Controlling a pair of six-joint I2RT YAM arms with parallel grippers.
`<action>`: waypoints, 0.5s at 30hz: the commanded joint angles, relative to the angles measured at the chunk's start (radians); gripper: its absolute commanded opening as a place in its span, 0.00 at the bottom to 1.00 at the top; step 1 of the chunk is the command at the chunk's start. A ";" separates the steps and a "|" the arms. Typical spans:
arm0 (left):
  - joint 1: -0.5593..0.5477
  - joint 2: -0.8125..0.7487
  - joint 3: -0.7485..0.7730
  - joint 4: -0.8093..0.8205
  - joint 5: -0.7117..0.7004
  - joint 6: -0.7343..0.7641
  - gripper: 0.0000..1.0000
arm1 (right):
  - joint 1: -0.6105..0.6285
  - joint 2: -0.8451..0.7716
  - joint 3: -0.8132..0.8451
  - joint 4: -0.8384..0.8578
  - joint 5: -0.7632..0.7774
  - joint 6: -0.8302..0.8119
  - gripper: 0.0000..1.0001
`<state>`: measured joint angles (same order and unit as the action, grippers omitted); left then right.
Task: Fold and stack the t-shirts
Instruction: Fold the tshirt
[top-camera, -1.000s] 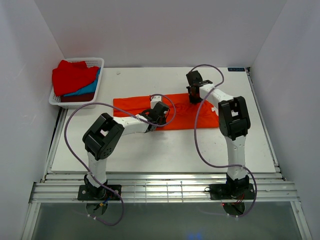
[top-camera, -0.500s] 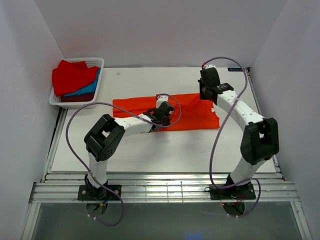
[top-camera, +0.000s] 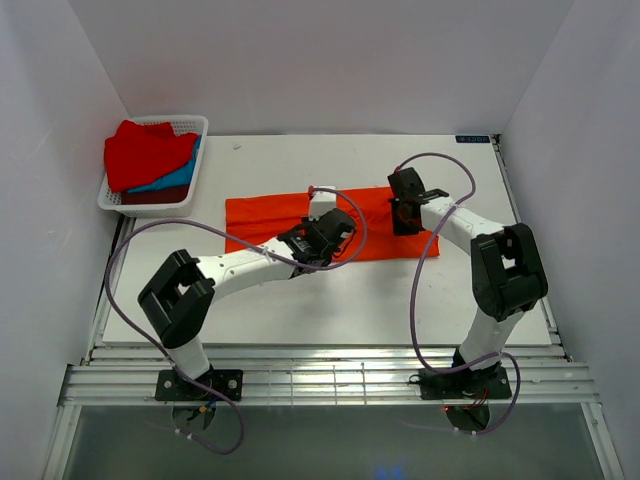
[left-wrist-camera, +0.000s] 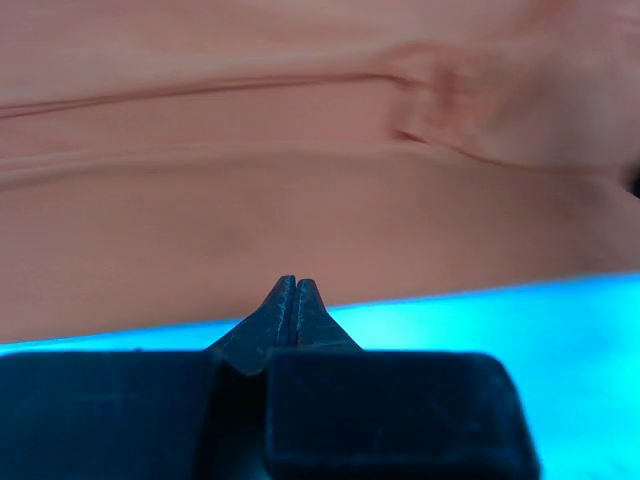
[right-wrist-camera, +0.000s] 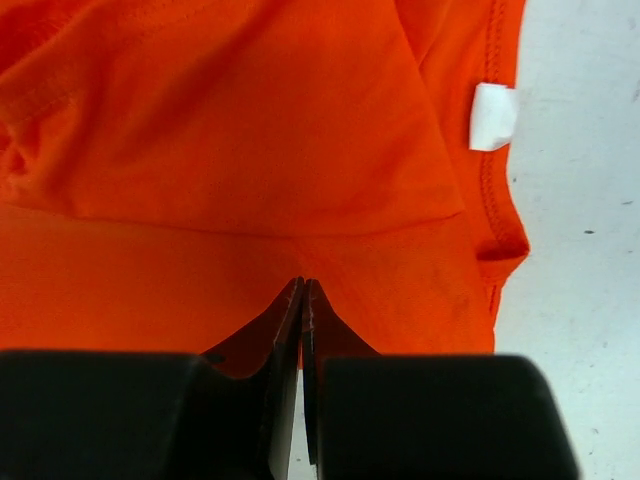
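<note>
Shows orange-red t-shirt (top-camera: 262, 216) flat in a wide band at frame centre, left gripper (top-camera: 318, 240) pressed together at its lower hem, right gripper (top-camera: 404, 212) pressed together over its right end. Leaves bare table (top-camera: 400, 300) below and right of it, basket (top-camera: 186, 204) with other t-shirts (top-camera: 145, 152) upper left. Carries blank-looking white tag (right-wrist-camera: 493, 116) at upper right of right wrist view.

Right gripper (right-wrist-camera: 302, 300): two black fingers meet at their tips, with only a thin slit between them lower down
Orange-red t-shirt (right-wrist-camera: 230, 130): fills most of the view, spread flat, directly beyond the fingertips
Layers: an upper layer of cloth ends in a straight edge just ahead of the tips, with a lower layer showing beneath it
Hem (right-wrist-camera: 497, 170): stitched, running down the shirt's right side
White tag (right-wrist-camera: 492, 116): small square lying at that hem
Table (right-wrist-camera: 580, 200): pale, speckled surface, bare to the right of the shirt
</note>
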<state>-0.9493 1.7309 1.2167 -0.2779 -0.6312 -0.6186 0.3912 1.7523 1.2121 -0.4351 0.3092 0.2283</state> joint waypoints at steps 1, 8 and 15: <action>0.111 -0.051 -0.094 -0.084 -0.182 -0.013 0.00 | 0.003 0.013 0.003 0.015 -0.031 0.029 0.08; 0.270 -0.126 -0.249 0.031 -0.173 0.036 0.00 | 0.003 0.053 0.012 0.010 -0.053 0.032 0.08; 0.297 -0.022 -0.275 0.003 -0.183 -0.004 0.00 | 0.001 0.099 0.036 -0.001 -0.051 0.032 0.08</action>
<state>-0.6590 1.6806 0.9592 -0.2859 -0.7967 -0.6056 0.3912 1.8275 1.2079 -0.4385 0.2615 0.2527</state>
